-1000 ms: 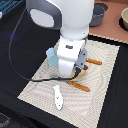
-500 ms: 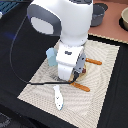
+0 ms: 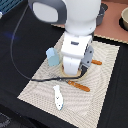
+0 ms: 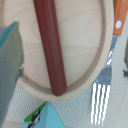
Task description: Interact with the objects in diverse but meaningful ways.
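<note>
One target: long brown sausage (image 4: 50,47), lying lengthwise on the round pale wooden plate (image 4: 82,45); it fills the wrist view, so the camera sits very close above it.
Claw state: part open and empty. In the exterior view the gripper shows just above the plate.
Step in hand (judged): a rise away from the sausage.
Doing a pick well: centre on the middle of the sausage, set the fingers across its narrow width, and come straight down. It is round and smooth, so an off-centre squeeze would likely roll it out toward the plate rim.
Clearance, near: silver fork with orange handle (image 4: 102,100) lies just off the plate rim; keep the fingers inside the rim to avoid catching the tines.
Clearance, other side: light blue carton (image 3: 52,57) stands just beside the plate at the exterior view's left; a wide approach could tip it.
Mat: beige woven placemat (image 3: 107,85) under everything, on a black table (image 3: 20,60).
Farther along: white-and-blue toy fish (image 3: 58,97) flat on the mat, apart from the plate; orange-handled fork (image 3: 80,86) between them.
Far edge: grey saucepan (image 3: 102,12), mostly hidden behind the arm.
Writing, brands, labels: none readable in either view.
</note>
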You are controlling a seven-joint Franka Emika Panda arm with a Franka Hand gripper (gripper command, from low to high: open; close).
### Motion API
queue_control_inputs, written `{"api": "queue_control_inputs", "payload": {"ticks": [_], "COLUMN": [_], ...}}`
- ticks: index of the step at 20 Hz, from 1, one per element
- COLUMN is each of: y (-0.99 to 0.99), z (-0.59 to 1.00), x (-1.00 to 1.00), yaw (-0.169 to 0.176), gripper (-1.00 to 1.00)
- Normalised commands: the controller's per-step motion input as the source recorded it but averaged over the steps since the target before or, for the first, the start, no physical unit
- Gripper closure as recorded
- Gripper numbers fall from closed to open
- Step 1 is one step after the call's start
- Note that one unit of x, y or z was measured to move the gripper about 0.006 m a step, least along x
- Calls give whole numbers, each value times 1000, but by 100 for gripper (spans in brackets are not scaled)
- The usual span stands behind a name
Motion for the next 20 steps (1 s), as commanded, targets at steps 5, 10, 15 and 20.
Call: {"api": "queue_control_inputs", "payload": {"ticks": [5,10,15,20], "y": [326,487,471,431], "z": [582,91,34,153], "x": [41,-123,-319,-417], "yaw": [0,-37,-138,-160], "gripper": [-100,-100,-100,-100]}}
